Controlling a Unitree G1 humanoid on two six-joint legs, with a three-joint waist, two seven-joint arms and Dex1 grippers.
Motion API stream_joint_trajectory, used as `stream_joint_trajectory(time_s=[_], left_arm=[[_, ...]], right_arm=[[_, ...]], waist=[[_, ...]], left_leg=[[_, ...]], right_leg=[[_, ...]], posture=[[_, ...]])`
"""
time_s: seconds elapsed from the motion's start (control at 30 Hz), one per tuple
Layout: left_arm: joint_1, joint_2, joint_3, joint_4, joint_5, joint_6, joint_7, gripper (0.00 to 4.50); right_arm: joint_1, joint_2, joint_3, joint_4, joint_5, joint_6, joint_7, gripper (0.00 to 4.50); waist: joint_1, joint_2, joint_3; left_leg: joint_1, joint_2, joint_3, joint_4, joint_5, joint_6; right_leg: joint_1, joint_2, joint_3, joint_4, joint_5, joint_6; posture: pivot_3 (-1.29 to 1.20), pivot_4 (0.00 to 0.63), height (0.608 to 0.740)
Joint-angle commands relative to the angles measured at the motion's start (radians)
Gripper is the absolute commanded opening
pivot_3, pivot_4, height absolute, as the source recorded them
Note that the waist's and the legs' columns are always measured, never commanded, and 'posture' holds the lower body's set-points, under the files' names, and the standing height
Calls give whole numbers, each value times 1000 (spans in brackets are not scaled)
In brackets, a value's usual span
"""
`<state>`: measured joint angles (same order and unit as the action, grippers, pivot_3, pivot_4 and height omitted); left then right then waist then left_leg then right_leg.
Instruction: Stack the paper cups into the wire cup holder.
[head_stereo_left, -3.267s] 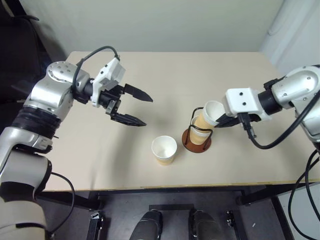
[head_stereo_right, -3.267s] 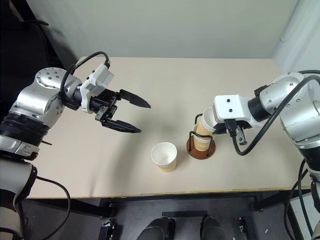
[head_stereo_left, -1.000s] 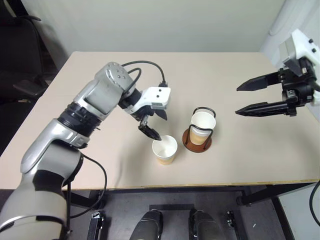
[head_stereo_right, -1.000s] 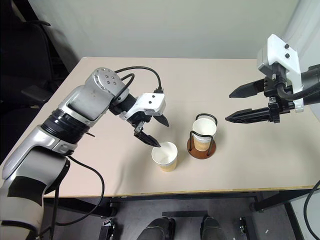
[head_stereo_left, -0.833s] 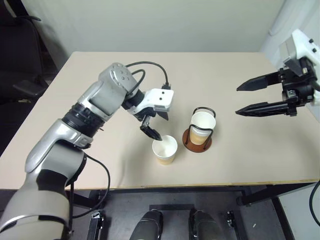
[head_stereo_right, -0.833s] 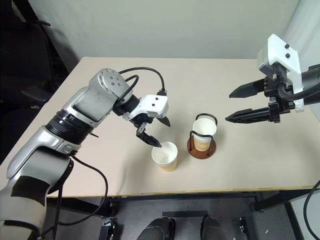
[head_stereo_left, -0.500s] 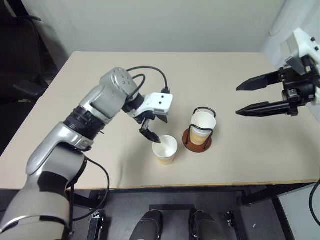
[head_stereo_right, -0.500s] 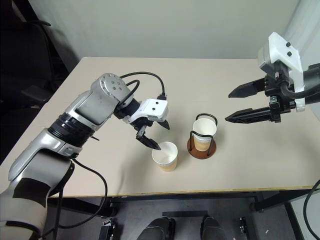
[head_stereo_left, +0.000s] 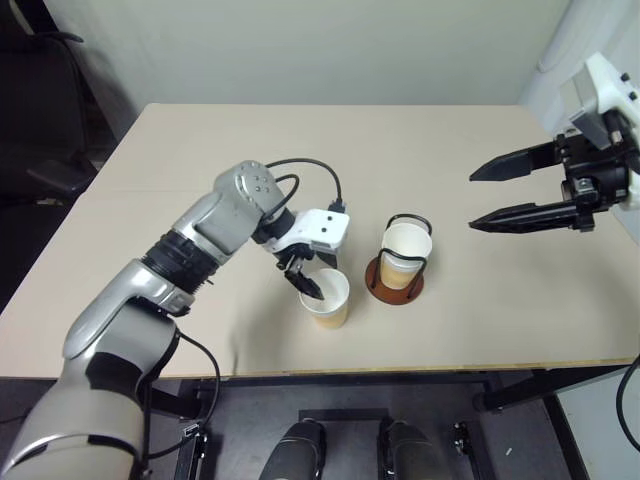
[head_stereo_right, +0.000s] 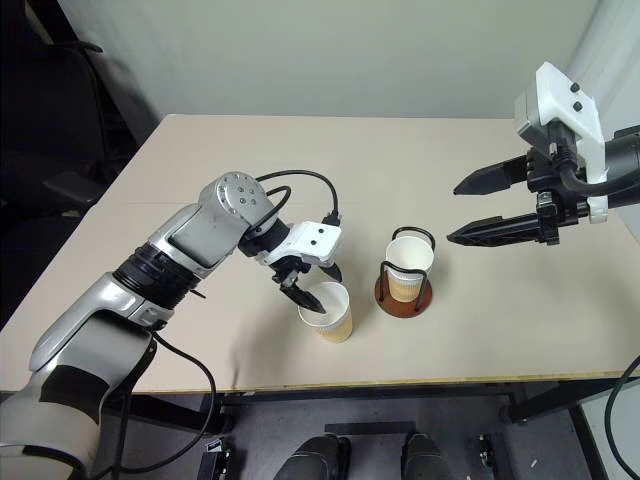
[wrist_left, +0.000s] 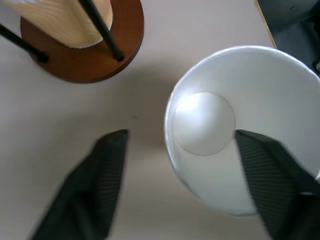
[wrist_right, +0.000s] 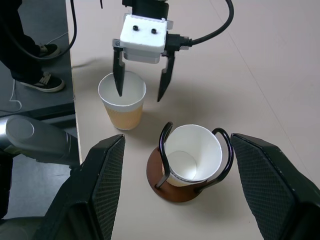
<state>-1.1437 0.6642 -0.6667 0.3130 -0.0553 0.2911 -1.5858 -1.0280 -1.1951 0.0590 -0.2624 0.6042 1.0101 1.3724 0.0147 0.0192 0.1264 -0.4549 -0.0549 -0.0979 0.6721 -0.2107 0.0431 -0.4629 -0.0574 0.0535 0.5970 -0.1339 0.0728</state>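
Loose paper cup (head_stereo_left: 327, 298): light, thin-walled, crushable. Left gripper (wrist_right: 142, 88) fingers part-open, straddling rim wall, one inside; not yet clamped. Pinch wall gently nr rim. Right gripper (head_stereo_left: 512, 190) wide open, empty.

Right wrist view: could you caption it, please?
Left claw straddles the loose paper cup's rim beside the wire cup holder.

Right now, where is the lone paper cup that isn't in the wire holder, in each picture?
Left eye view: the tan-orange paper cup stands near the table's front edge.
Right eye view: same spot.
Left wrist view: white inside seen from above.
Right wrist view: far side.
Shared landmark: the reddish-brown wire cup holder beside it.
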Motion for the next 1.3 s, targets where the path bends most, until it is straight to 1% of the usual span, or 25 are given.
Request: stream_joint_trajectory(time_s=[0.03, 0.07, 0.1, 0.2, 0.23, 0.33, 0.53, 0.6, 0.73, 0.8, 0.87, 0.93, 1.2, 1.3], left_arm=[[-18, 9, 17, 7, -44, -71, -29, 2142], [-26, 16, 10, 18, -63, -86, -29, 1725], [-37, 28, 0, 29, -100, -103, -29, 1392], [-80, 60, -27, 84, -151, -179, -29, 284], [-101, 69, -40, 107, -162, -195, -29, 54], [-152, 93, -72, 172, -186, -247, -29, 54], [-218, 134, -111, 261, -228, -295, -29, 54], [-251, 124, -106, 315, -225, -308, -29, 54], [-311, 78, -86, 411, -225, -314, -29, 54], [-354, 34, -64, 460, -237, -306, -29, 54], [-395, -5, -52, 492, -254, -291, -29, 54], [-415, -21, -52, 508, -259, -293, -29, 54], [-522, -129, 1, 638, -238, -317, -29, 54], [-559, -164, 14, 673, -227, -333, -29, 54]], right_arm=[[-12, -12, -32, -9, 8, -7, -11, 3409], [-12, -13, -31, -7, 8, -9, -11, 3409], [-12, -12, -30, -5, 7, -11, -12, 3409], [-16, -9, -25, 2, 1, -24, -12, 3409], [-18, -7, -23, 6, -3, -31, -11, 3409], [-24, -2, -10, 23, -22, -62, -10, 3409], [-28, 9, 6, 45, -45, -106, -1, 3409], [-28, 13, 11, 48, -50, -120, 5, 3409], [-35, 21, 21, 64, -58, -133, 10, 3409], [-39, 27, 25, 85, -68, -147, 13, 3409], [-35, 29, 27, 102, -78, -160, 20, 3409], [-32, 27, 27, 110, -80, -161, 27, 3409], [-6, -24, 36, 185, -149, -238, 98, 3409], [19, -59, 37, 206, -180, -270, 128, 3409]], waist=[[0, 0, 0], [0, 0, 0], [0, 0, 0], [0, 0, 0], [0, 0, 0], [1, 0, 0], [0, 0, 0], [0, 0, 0], [3, 0, 0], [5, 0, 0], [9, 0, 0], [10, 0, 0], [9, 0, 0], [11, 0, 0]], left_leg=[[0, 0, 0, 0, 0, 0], [0, 0, 0, 0, 0, 0], [0, 0, 0, 1, 0, 0], [0, 0, 0, 1, 0, 0], [0, 0, 0, 1, 0, 0], [0, 0, 0, 2, 0, 0], [-1, -1, 0, 2, -1, 2], [-1, 0, -1, 2, -1, 2], [-2, -1, 0, 2, -2, 2], [-3, -1, -1, 2, -2, 3], [-4, -1, 0, 3, -3, 4], [-6, -2, 0, 3, -3, 4], [-6, 0, 2, 4, -7, 6], [-7, 0, 3, 5, -8, 6]], right_leg=[[0, 0, 0, 0, 0, 0], [0, 0, 0, 0, 0, 0], [0, 0, 0, 0, 0, 0], [0, 0, 0, 1, 0, 0], [0, 0, 0, 1, 0, 0], [0, 0, 0, 1, 1, 0], [0, 0, 0, 0, 1, 0], [0, 0, 0, 0, 1, 0], [0, 0, -1, -2, 1, 0], [0, -1, 0, -4, 1, 1], [0, -1, -1, -4, 1, 1], [-1, -1, -1, -5, 1, 1], [-2, -2, 1, -5, 0, 5], [-1, -2, 1, -5, -1, 5]], posture=[[0, 150, 740], [0, 150, 740], [0, 150, 740], [0, 150, 740], [0, 150, 740], [0, 150, 740], [0, 150, 740], [0, 150, 740], [0, 150, 740], [0, 150, 740], [0, 150, 740], [0, 150, 740], [0, 150, 740], [0, 150, 740]])
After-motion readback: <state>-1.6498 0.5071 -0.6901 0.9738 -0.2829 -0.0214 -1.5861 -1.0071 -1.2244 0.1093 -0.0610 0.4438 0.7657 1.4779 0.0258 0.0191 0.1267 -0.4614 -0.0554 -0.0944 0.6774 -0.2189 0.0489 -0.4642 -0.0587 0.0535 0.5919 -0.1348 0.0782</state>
